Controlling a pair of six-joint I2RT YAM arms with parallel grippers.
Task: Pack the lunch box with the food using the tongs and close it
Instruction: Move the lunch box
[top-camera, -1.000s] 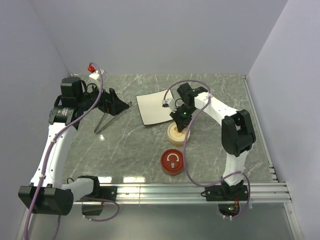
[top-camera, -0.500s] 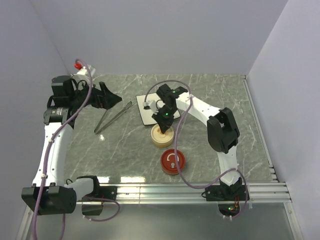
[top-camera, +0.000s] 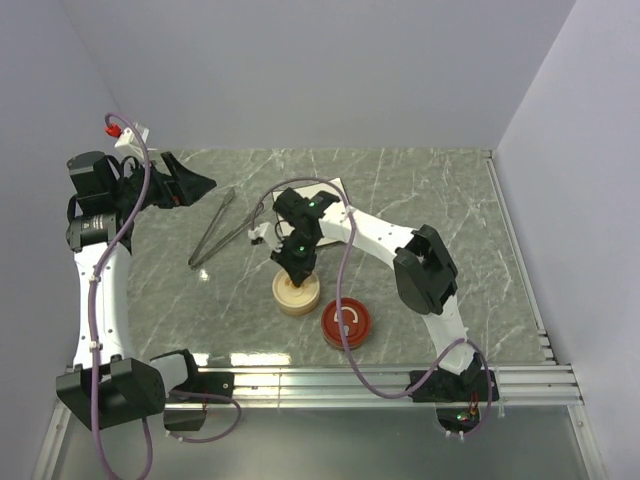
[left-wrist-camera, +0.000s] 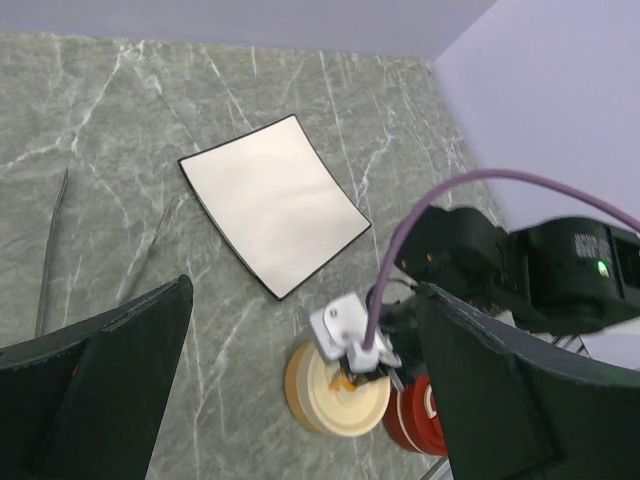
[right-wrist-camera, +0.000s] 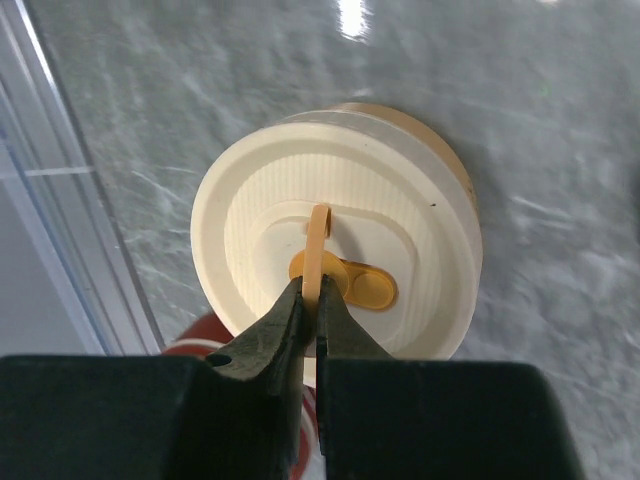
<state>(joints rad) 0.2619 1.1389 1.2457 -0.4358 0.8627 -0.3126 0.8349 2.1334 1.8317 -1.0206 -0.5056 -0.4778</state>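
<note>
— Where are we finding the tongs against the left tool?

— We are seeing them lying flat on the marble surface, near that tool on its near-right side and apart from it. Its jaws are standing wide with nothing between them.

— And the right tool?

— It is pinching the orange loop on the ribbed lid of the round cream lunch box. The box is sitting near the surface's middle, just beside a red round disc. The tongs are lying to its far left, apart from it.

— What are we struggling to make out?

— The right arm is covering most of the white square plate in the overhead view. In the left wrist view, that tool's own finger is hiding the tongs' joined end. We cannot tell whether box and disc are touching.

— Which way are the tongs pointing?

— Their long axis is running diagonally, with the joined end toward the near left and the open tips spreading far-right, toward the plate.
</note>
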